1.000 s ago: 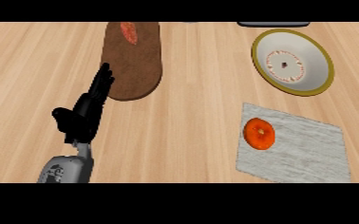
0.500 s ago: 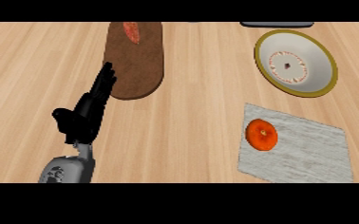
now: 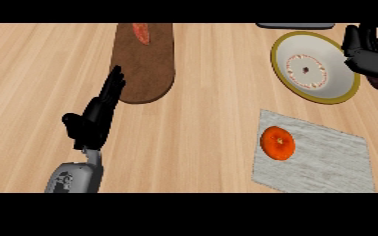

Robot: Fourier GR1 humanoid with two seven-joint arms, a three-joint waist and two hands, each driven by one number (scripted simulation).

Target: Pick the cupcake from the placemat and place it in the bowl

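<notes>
Orange round cupcake (image 3: 278, 142) on grey rectangular placemat (image 3: 325, 155); olive-rimmed white bowl (image 3: 315, 67) beside right hand (image 3: 359, 50), fingers indiscernible; left hand (image 3: 94, 117) fingers straight

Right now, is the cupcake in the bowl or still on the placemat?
Still on the placemat: the orange cupcake sits on its left part, and the bowl beyond holds nothing.

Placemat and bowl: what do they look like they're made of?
The placemat looks like woven cloth, matte: mottled grey, no shine, lying flat under the orange cupcake. The bowl looks like glazed ceramic, though that's less certain: smooth pale inside, an olive-yellow rim, and a speckled ring around its centre.
</notes>
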